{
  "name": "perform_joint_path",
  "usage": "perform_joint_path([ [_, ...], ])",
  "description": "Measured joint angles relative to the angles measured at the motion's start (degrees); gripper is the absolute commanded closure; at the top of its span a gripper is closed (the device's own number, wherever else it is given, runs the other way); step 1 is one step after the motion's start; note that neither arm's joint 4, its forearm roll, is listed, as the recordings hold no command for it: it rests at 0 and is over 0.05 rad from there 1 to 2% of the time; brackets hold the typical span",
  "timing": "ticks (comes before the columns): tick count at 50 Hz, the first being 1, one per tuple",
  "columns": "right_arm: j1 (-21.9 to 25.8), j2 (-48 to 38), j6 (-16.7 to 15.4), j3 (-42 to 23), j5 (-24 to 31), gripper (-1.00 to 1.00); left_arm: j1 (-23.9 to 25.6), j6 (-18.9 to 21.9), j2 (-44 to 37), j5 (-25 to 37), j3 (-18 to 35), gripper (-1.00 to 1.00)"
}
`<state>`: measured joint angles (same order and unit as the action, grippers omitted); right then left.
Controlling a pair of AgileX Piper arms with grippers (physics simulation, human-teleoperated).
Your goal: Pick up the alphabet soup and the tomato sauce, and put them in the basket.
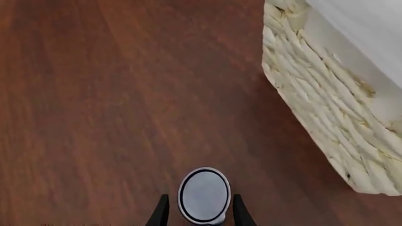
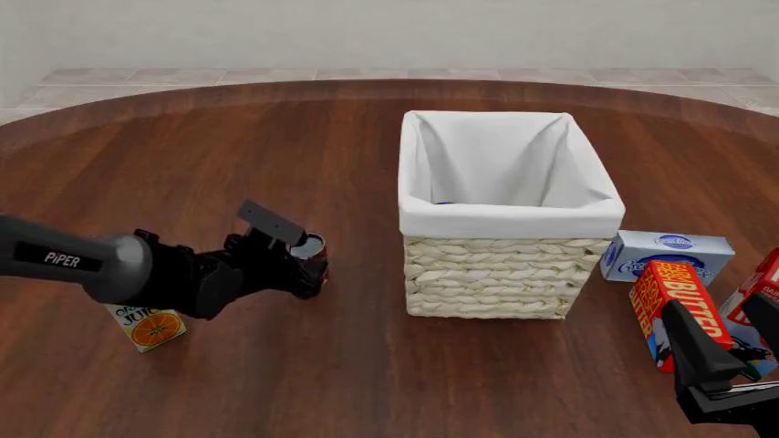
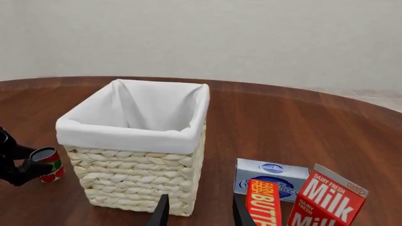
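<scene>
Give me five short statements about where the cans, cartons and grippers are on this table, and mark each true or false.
1. The left gripper is closed around the red-labelled tomato sauce can with a silvery top. True.
2. The large square pale wicker basket with white lining lies tipped on its side. False: it stands upright.
3. The red butter box is left of the basket. False: it is to its right.
4. The right gripper holds the red-and-white milk carton. False: it is open and empty.
5. An orange juice carton sits under the left arm. True.

Wood table (image 2: 365, 365): basket (image 2: 505, 274), juice carton (image 2: 152, 328), butter box (image 2: 667, 306), cream cheese box (image 2: 663, 255), milk carton (image 3: 326, 200).
</scene>
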<state>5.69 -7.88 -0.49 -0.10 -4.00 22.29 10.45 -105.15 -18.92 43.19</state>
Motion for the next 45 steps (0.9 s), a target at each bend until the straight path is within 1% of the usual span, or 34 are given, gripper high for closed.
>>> perform_joint_path([
  [3,0.0,0.0,0.0,0.0,0.0,-1.0,0.0,-0.1,-0.2,-0.1,0.0,-1.0],
  [4,0.0,0.0,0.0,0.0,0.0,-1.0,0.0,-0.2,-0.3,-0.2,0.0,1.0],
  [27,-0.1,0.1,-0.1,0.0,0.1,-1.0,-0.4,-1.3,0.0,-0.1,0.3,1.0],
  [45,0.1,0.2,-0.1,0.0,0.1,-1.0,-0.8,-1.2,4.0,2.3,1.2,1.0],
])
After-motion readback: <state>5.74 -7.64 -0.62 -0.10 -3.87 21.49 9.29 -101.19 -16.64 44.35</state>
